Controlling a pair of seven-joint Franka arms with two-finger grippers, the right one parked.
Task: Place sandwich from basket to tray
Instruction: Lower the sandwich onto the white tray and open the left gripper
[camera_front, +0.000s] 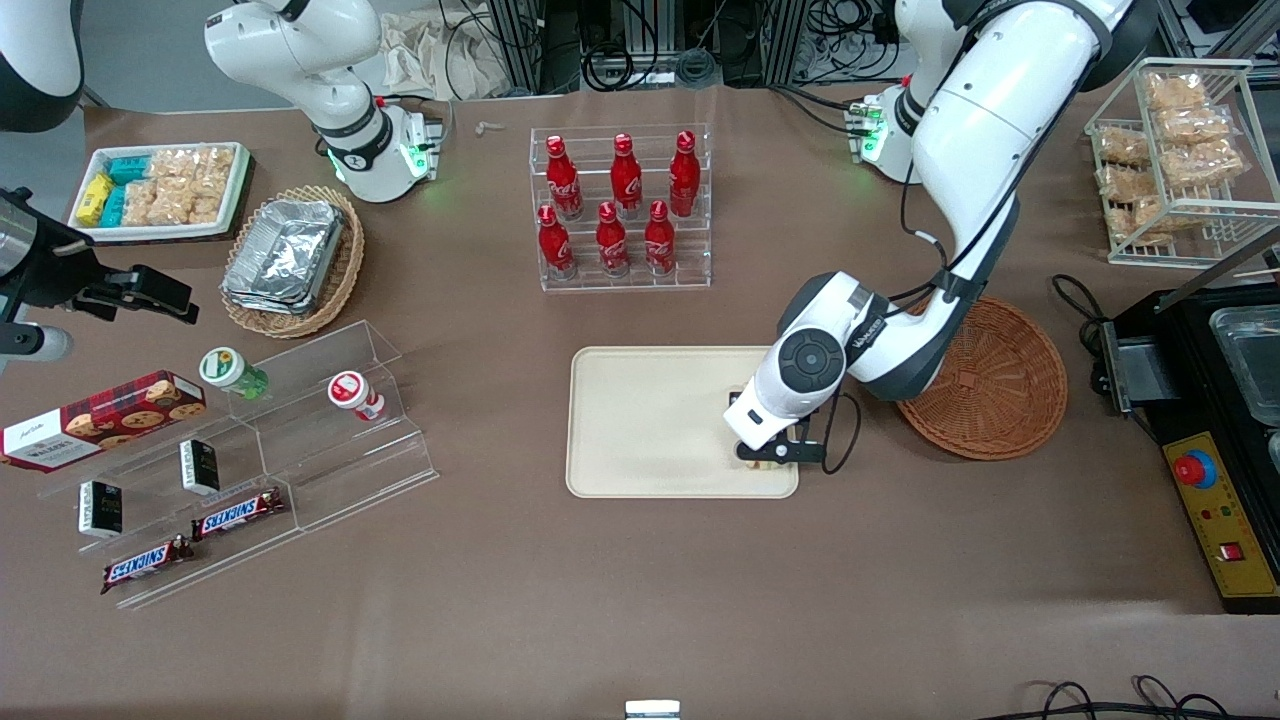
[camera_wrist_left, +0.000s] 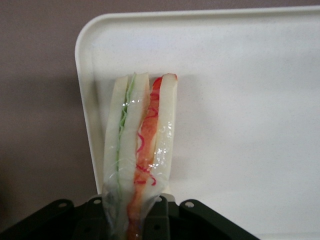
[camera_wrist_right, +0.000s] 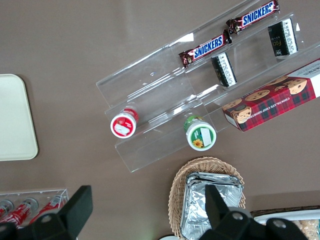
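Observation:
My left gripper (camera_front: 772, 456) hangs low over the cream-beige tray (camera_front: 640, 420), at the corner nearest the front camera on the basket's side. It is shut on the sandwich (camera_wrist_left: 142, 135), a wedge of white bread in clear film with green and orange-red filling. The wedge sticks out from between the jaws (camera_wrist_left: 137, 202) over the tray's corner (camera_wrist_left: 240, 100). Only a sliver of the sandwich (camera_front: 758, 463) shows under the hand in the front view. I cannot tell whether it touches the tray. The reddish-brown wicker basket (camera_front: 1000, 390) beside the tray holds nothing I can see.
A clear rack of red bottles (camera_front: 620, 210) stands farther from the front camera than the tray. Toward the parked arm's end are a tan basket with foil containers (camera_front: 295, 260), a white snack tray (camera_front: 160, 190) and a clear stepped shelf (camera_front: 300, 440). A black machine (camera_front: 1220, 420) stands beside the reddish-brown basket.

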